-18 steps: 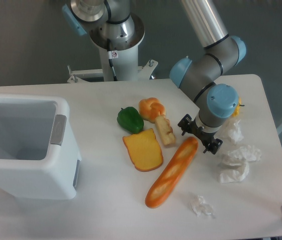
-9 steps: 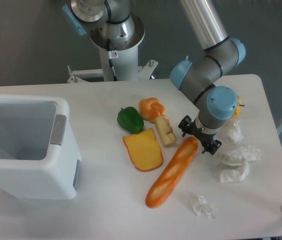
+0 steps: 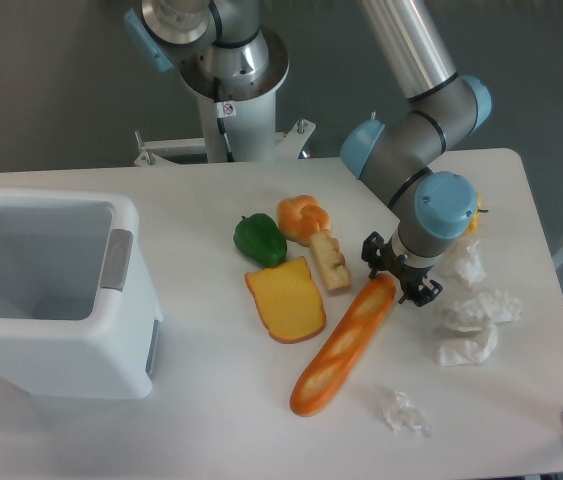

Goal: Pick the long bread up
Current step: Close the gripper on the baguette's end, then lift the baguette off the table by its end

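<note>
Hovering over the upper end of the long bread (image 3: 345,345) on the white tabletop (image 3: 211,430), tool (image 3: 398,271) pointing down.

Lying diagonally, lower end toward the front edge, upper end right under the tool's black fingers (image 3: 372,247); cannot tell whether closed on the bread or merely straddling it, nor how wide the gap is. Flanked on the left by a flat orange bread slice (image 3: 285,300), with a pale cheese wedge (image 3: 329,262) just beside the upper end. Farther back, a knotted bun (image 3: 303,217) and a green pepper (image 3: 259,239). Scattered to the right, crumpled white paper (image 3: 476,325), with one more scrap (image 3: 402,411) near the front. Standing at the left, a white bin (image 3: 56,300).
</note>
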